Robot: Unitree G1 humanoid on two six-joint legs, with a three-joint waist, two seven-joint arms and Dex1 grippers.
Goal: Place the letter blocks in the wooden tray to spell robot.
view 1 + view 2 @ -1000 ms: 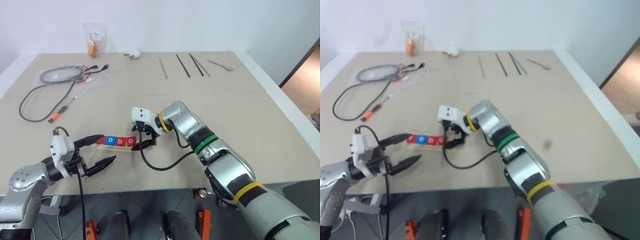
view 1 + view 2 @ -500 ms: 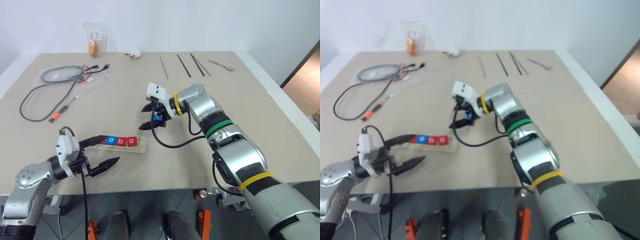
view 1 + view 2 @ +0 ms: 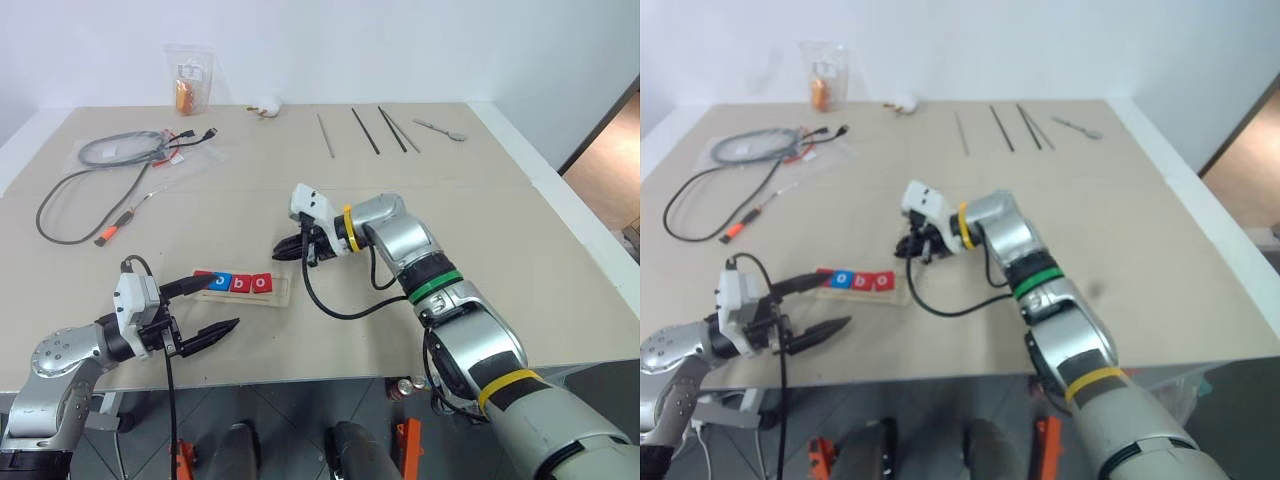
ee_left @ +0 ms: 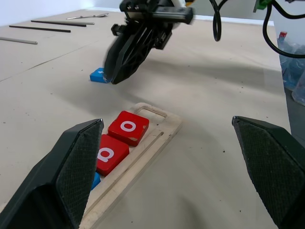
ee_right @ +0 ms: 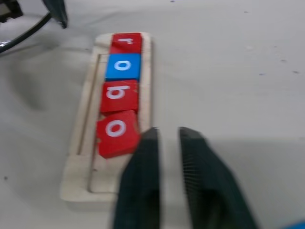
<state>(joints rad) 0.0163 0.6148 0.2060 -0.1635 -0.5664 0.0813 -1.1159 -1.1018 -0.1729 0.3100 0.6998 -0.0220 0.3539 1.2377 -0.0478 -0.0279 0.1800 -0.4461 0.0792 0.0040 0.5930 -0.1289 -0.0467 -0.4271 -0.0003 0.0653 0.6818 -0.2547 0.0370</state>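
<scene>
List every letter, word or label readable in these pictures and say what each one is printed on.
"r": red letter block at one end of the wooden tray.
"o": blue block next to it.
"b": red block, third.
"o": red block, fourth, sitting crooked.
Blue block on the table: letter not readable.
Bag at the far edge: print too small.

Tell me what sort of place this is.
Probably a robot test bench in a lab or workshop: a large plain table against a bare white wall, strewn with loose cables, thin rods and a spoon, with a letter-block tray set out as an exercise.
</scene>
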